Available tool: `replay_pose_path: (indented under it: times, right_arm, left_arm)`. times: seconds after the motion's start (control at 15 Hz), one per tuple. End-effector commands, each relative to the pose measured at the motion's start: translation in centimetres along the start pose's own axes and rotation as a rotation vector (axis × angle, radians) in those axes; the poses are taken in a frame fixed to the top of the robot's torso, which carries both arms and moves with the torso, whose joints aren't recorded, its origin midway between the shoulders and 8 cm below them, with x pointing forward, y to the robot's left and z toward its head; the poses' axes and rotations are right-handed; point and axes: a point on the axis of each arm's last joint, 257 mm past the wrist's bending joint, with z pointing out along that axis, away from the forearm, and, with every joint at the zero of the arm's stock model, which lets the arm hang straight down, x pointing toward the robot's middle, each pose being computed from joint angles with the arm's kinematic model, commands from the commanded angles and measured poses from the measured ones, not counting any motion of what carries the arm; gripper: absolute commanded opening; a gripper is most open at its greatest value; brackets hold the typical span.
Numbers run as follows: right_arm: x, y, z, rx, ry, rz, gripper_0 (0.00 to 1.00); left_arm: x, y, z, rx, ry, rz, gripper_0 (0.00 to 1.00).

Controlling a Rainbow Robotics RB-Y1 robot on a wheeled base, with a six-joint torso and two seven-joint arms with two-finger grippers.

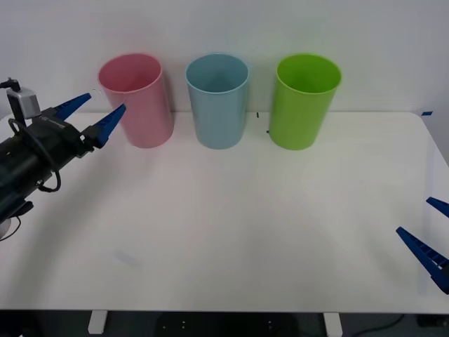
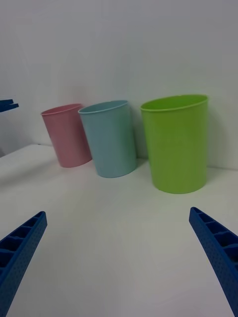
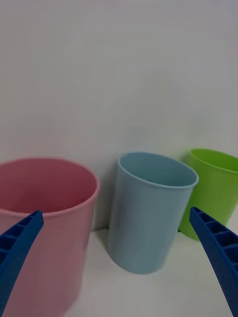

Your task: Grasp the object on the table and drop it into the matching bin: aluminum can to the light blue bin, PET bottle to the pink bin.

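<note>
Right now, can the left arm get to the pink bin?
Probably yes. The left gripper hangs open, raised beside the pink bin, level with its rim, with nothing between them. The blue bin stands farther along.

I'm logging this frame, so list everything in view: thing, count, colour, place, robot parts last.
pink bin: one, pink, back of the table, leftmost in the row.
light blue bin: one, light blue, middle of the row.
green bin: one, green, right end of the row.
table: one, white, under the bins.
left gripper: one, blue fingers, open, raised beside the pink bin's rim.
right gripper: one, blue fingers, open, raised above the table's right edge.
</note>
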Motion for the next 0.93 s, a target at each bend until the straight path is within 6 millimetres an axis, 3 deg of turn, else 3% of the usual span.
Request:
replay_pose_path:
  times: [0.07,0.6,0.93]
  right_arm:
    - [0.0,0.0,0.0,0.000,0.000,0.000,1.00]
    - [0.0,0.0,0.0,0.000,0.000,0.000,1.00]
    - [0.0,0.0,0.0,0.000,0.000,0.000,1.00]
  left_arm:
    - [0.5,0.7,-3.6,0.010,0.017,0.030,1.00]
    - [1.4,2.2,-14.6,0.044,0.096,0.094,1.00]
    - [1.4,2.4,-19.3,0.040,0.135,0.120,1.00]
